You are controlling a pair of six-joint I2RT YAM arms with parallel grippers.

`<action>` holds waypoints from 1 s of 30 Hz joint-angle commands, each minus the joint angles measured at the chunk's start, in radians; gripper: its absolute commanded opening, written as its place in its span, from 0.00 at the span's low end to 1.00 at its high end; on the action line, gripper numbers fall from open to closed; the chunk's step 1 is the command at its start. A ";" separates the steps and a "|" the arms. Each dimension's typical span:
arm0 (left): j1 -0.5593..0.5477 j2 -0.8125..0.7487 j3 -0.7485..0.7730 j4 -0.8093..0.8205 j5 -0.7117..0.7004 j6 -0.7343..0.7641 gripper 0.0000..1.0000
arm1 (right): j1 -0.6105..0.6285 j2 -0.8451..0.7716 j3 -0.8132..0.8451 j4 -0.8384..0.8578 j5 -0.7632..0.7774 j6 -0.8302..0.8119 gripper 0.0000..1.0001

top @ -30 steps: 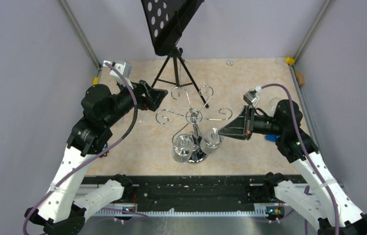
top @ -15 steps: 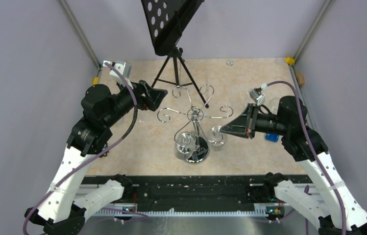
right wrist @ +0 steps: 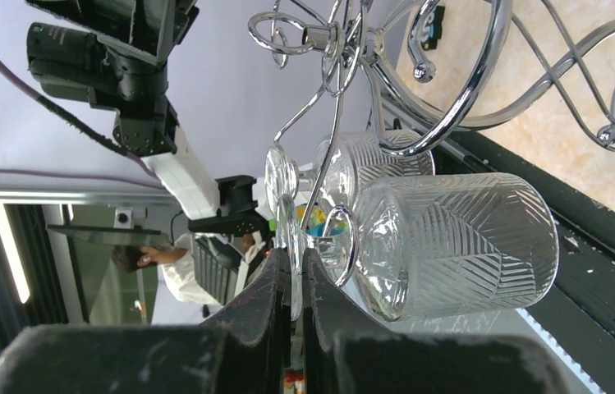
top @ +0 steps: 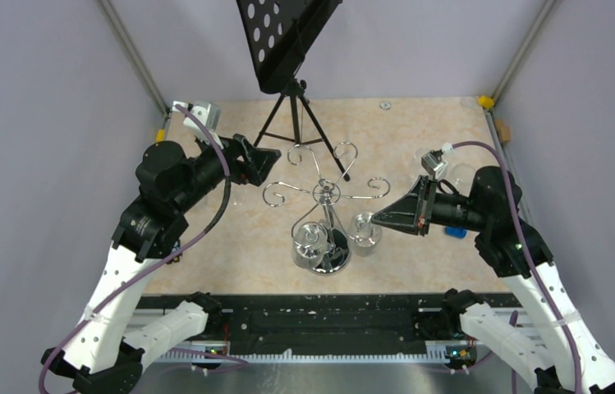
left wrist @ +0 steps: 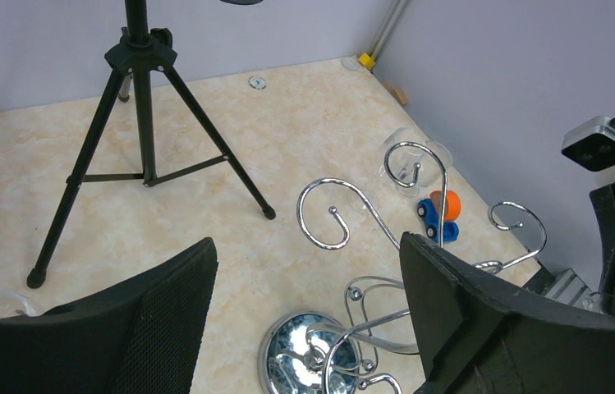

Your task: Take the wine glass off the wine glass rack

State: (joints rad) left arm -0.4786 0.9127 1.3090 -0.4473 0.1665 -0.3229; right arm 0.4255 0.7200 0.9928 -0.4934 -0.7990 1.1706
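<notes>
We see the wine glass (top: pixel 364 232), clear with a cut leaf pattern, hanging bowl-down on the 4 o'clock side of the wine glass rack (top: pixel 326 195), which stands near the middle of the table (top: pixel 419 131). In the right wrist view its flat foot sits edge-on between the right gripper (right wrist: pixel 291 271) fingers, which are clenched on it. Its stem lies against 1 curled chrome arm, and we cannot tell whether the foot is clear of that scroll. A 2nd glass (top: pixel 308 244) of the same pattern hangs just beside it, at the rack's 7 o'clock. The right gripper reaches in from 3 o'clock. The left gripper (left wrist: pixel 305 246) hovers at the rack's 10 o'clock with its jaws spread wide and nothing between them, apart from the chrome arms. A black tripod music stand (top: pixel 291 107) stands at 12 o'clock. A small blue and orange toy (left wrist: pixel 438 215) lies out at 3 o'clock, near the wall.
</notes>
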 commanded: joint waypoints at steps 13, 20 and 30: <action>0.005 0.038 0.033 0.067 0.001 0.008 0.85 | 0.006 0.003 -0.013 0.173 -0.171 0.024 0.00; 0.005 0.052 0.041 0.067 -0.003 0.013 0.85 | 0.006 0.008 0.014 0.189 -0.196 0.009 0.00; 0.005 0.056 0.040 0.067 -0.010 0.017 0.85 | 0.042 0.018 -0.051 0.322 -0.172 0.084 0.00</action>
State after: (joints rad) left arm -0.4786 0.9718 1.3113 -0.4301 0.1661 -0.3180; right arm 0.4397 0.7364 0.9138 -0.2958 -0.9611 1.2247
